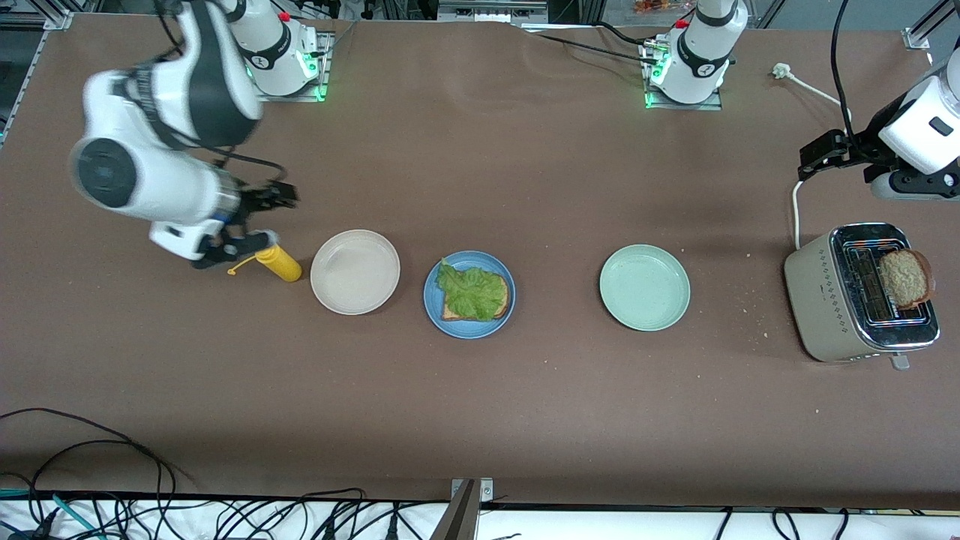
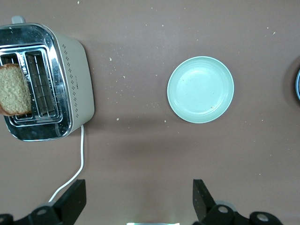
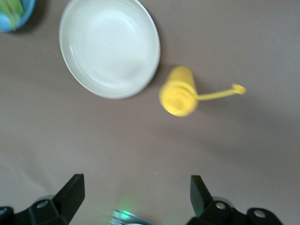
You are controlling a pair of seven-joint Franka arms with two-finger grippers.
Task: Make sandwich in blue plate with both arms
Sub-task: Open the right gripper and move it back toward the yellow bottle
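Front view: the round blue plate [image 1: 469,295] holds one brown bread slice [image 1: 475,306] under ruffled green lettuce [image 1: 472,291], between a beige plate [image 1: 355,271] and a pale green plate [image 1: 644,287].

Left wrist view: the left gripper [image 2: 137,197], fingers spread and empty, hangs over bare table near a beige toaster [image 2: 47,82].

Right wrist view: the right gripper [image 3: 136,193], likewise spread and empty, hangs near a yellow bottle [image 3: 178,96].

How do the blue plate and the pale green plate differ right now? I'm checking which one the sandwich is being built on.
The blue plate holds a bread slice topped with a lettuce leaf; the pale green plate holds nothing. The blue plate sits beside the beige plate, while the green plate sits toward the left arm's end, nearer the toaster. Both are round, shallow and rimmed, flat on the table.
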